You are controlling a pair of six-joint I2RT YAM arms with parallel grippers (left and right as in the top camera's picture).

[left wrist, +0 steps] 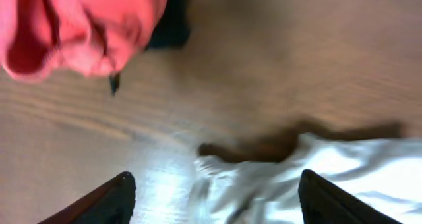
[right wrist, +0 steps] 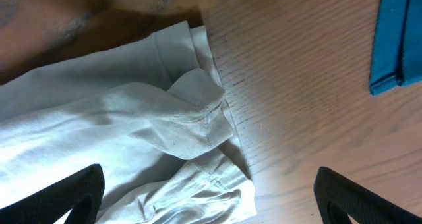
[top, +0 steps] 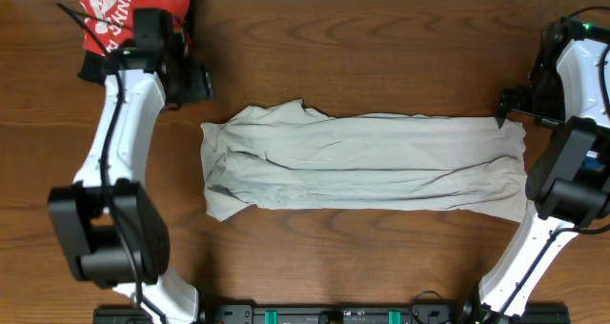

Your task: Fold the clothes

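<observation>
The pale beige thin wrinkled shirt (top: pixel 362 162) lies as a long band mid brown wooden table (top: pixel 381 67). Your left pincer (left wrist: pixel 217 207) and right pincer (right wrist: pixel 211 197) gape wide, empty. Light, limp cloth, likely: pinch end corners.

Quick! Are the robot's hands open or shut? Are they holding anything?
Left gripper: open, holding nothing; the shirt lies loose on the table.
Right gripper: open, holding nothing.
</observation>
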